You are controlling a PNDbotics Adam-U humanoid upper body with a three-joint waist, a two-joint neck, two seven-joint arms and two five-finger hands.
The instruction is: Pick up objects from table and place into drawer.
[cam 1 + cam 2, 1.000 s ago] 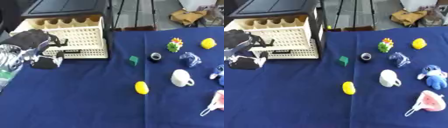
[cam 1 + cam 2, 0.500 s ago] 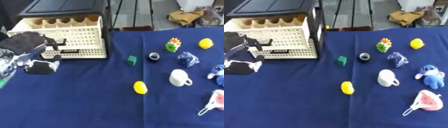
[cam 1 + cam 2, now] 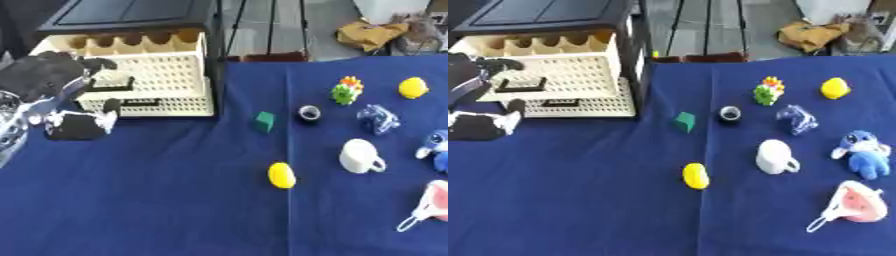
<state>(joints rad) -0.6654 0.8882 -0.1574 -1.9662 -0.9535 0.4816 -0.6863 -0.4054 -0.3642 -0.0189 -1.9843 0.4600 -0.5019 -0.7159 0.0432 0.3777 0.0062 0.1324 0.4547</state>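
A cream perforated drawer unit [image 3: 149, 82] stands at the back left under a black top. My left hand [image 3: 51, 76] is a black mass against its left front, close to the upper handle [image 3: 111, 85]. Just below lies a black-and-white shape [image 3: 79, 125]; whether it belongs to the hand is unclear. On the blue cloth lie a yellow oval [image 3: 281, 175], a green cube [image 3: 264, 121], a black ring [image 3: 309, 113], a white mug [image 3: 359, 156], a blue crumpled thing [image 3: 377, 118], a green-and-orange toy [image 3: 346, 90] and a yellow duck [image 3: 413, 87]. My right hand shows nowhere.
A blue plush [image 3: 864, 152] and a pink-and-white piece [image 3: 855, 201] lie by the right edge. Behind the table are metal stand legs [image 3: 271, 30] and a brown bundle [image 3: 372, 35] on the floor. Bare blue cloth [image 3: 157, 200] fills the front left.
My left hand has drifted a little to the left along the drawer front. The objects on the cloth have stayed in place.
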